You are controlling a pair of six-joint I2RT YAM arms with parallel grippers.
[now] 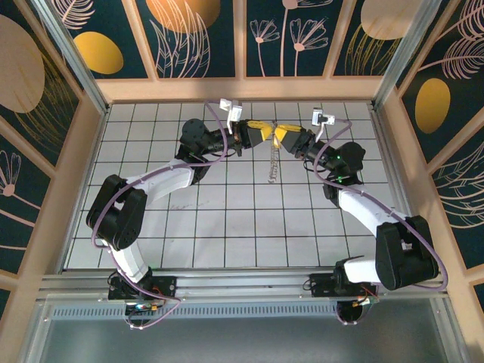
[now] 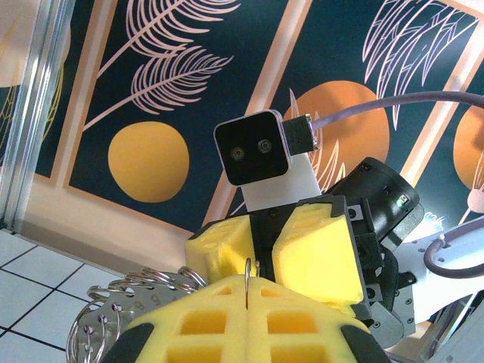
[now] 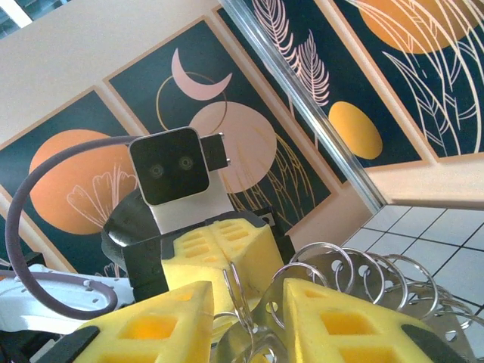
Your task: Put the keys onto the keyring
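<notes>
My left hand is pinched shut on one thin loop of the keyring, which hangs at upper middle of the overhead view, while my right hand faces it, fingers narrowly apart around the rings.

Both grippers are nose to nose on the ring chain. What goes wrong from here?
1. The left gripper is shut on only a thin ring edge of the keyring. A tug from the right gripper could pull it free and drop the chain.
2. The top view shows the yellow fingertips almost meeting, so any further advance risks a collision.
3. Loose rings crowd the right gripper's jaws, so it may snag the wrong ring.
</notes>
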